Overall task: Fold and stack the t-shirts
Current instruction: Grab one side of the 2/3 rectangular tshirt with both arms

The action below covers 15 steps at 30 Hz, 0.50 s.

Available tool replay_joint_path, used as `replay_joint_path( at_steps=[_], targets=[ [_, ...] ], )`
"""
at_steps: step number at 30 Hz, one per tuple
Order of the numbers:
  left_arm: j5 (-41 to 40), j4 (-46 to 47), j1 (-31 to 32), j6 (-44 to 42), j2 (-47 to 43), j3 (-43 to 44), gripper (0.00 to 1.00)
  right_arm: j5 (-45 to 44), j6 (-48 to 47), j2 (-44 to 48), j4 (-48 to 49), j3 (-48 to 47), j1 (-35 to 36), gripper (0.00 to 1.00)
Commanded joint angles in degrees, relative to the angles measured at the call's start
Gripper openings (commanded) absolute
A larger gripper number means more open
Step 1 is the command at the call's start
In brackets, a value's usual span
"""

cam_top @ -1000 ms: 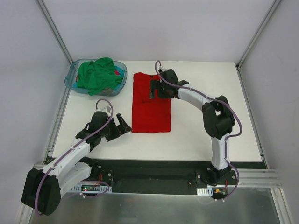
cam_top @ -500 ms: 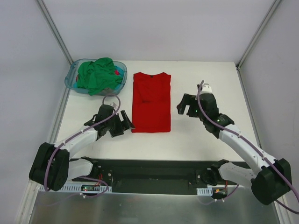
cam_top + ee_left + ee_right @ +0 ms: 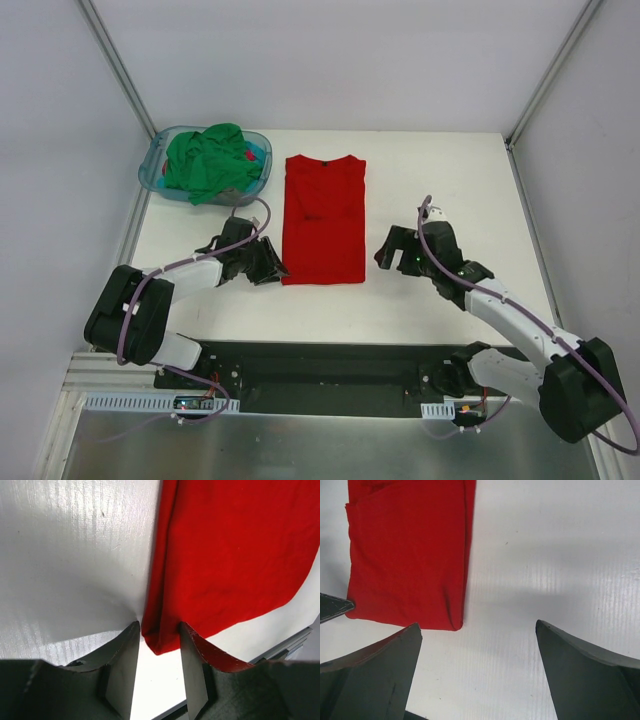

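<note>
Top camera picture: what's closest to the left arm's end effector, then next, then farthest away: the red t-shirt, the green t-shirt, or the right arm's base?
1. red t-shirt: its near left corner sits at the left end effector.
2. green t-shirt: heaped in the basket, back left.
3. right arm's base: front edge, far right.

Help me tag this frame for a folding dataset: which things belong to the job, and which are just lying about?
Job:
bright red soft-fabric t-shirt, folded lengthwise
green soft-fabric t-shirt, crumpled in a heap
left gripper, jaws either side of the red shirt's near corner
right gripper, open

Lying about:
translucent blue-teal plastic basket, holding the green shirt
white table
</note>
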<state>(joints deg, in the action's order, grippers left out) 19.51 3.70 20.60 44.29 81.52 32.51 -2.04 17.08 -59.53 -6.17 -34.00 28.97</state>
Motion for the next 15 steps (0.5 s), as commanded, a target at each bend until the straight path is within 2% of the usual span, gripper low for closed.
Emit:
replay_joint_path(
  at_steps=[1, 11, 13, 15],
  targets=[
    [1.15, 1.04, 0.49, -0.09, -0.3, -1.04, 0.36, 3.52, 1.99, -3.22, 2.13, -1.77, 0.03, 0.99],
    [2.11, 1.75, 2.34, 0.27, 2.16, -1.05, 0.28, 8.37, 3.13, -10.16, 4.33, -3.27, -0.05, 0.95],
    [1.94, 1.83, 2.52, 0.18, 2.24, -0.96, 0.19, 8.9, 3.4, -11.31, 4.59, -3.27, 0.03, 0.95],
    [1.33, 1.83, 2.52, 0.27, 2.16, -1.22, 0.05, 9.69, 3.66, -12.19, 5.12, -3.27, 0.03, 0.93]
  ],
)
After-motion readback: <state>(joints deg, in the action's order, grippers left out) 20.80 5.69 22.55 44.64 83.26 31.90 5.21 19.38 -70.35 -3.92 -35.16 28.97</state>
